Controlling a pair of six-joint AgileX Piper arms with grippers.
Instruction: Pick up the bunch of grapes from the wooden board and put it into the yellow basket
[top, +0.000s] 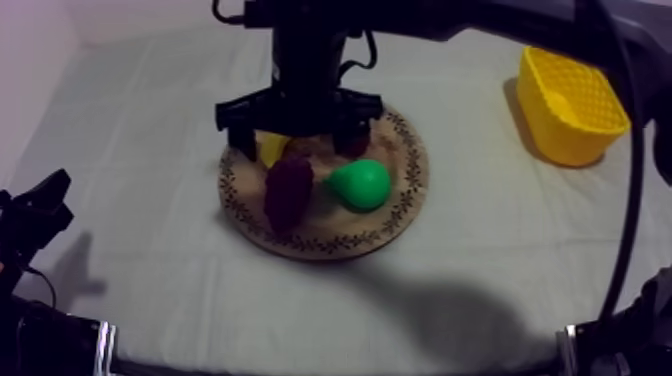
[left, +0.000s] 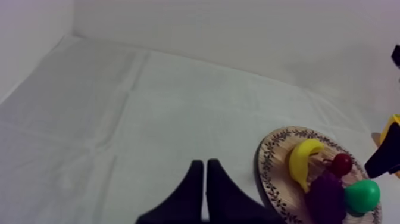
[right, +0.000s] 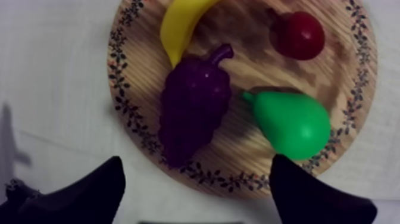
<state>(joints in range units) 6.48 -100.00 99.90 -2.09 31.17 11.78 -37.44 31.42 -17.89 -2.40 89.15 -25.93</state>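
Four toy fruits lie on the round wooden board (top: 330, 246), none lifted. The bunch of grapes (top: 288, 193) rests on the board's middle, lying flat, with its stem toward the banana (top: 271, 147). The pear (top: 360, 184) is just beside the grapes, on the side of the board nearer the yellow basket (top: 560, 140). The small red fruit (right: 299, 35) sits past the pear, apart from the grapes and near the board's rim. The banana's tip comes very close to the grapes' stem end; I cannot tell whether they touch. The right gripper (top: 298, 140) hangs over the board on an arm that comes in from the basket side. Its two fingers are spread wide with nothing between them. In the right wrist view the right gripper (right: 199, 196) has its fingers to either side of the board's patterned rim, with the grapes and the pear beyond them. The basket stands on the grey-white cloth (top: 150, 120), well apart from the board. The left gripper (top: 40, 205) is well away from the board on the side opposite the basket. In the left wrist view the left gripper (left: 205, 190) has its fingers pressed together in a narrow wedge, gripping nothing, over bare cloth beside the board.
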